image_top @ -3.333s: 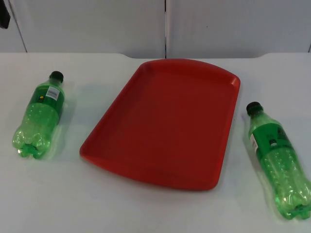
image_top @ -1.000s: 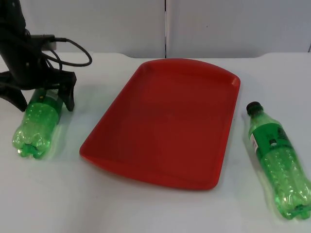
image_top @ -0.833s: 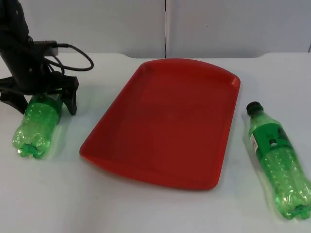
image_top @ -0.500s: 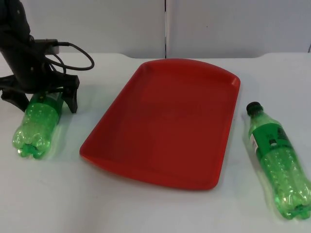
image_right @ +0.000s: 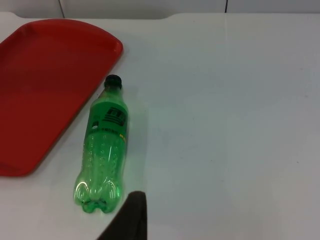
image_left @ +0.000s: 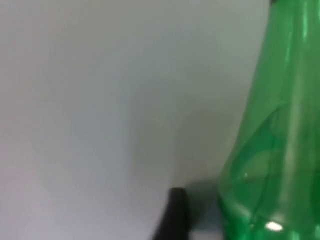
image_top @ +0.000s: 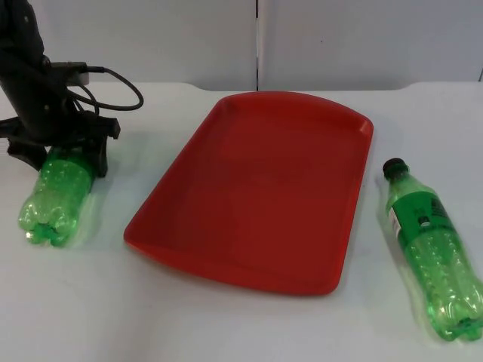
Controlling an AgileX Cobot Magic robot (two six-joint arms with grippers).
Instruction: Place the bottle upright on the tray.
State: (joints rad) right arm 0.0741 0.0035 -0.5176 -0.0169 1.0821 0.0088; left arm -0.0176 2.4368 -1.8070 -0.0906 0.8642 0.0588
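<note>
A clear green plastic bottle [image_top: 56,192] lies on the matt white table top [image_top: 241,324], its base lobes glinting lighter green, and the black left gripper [image_top: 62,151] sits over its upper part. The shallow plastic tray [image_top: 256,188] is plain red, without pattern. A second clear green plastic bottle [image_right: 103,145] has a black screw cap [image_right: 113,80] and a darker green label with small black, white and yellow marks. The partition wall [image_top: 151,38] is pale grey

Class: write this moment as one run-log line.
left hand: straddling left bottle | right arm: waiting | right bottle: lying on table | tray: bare
</note>
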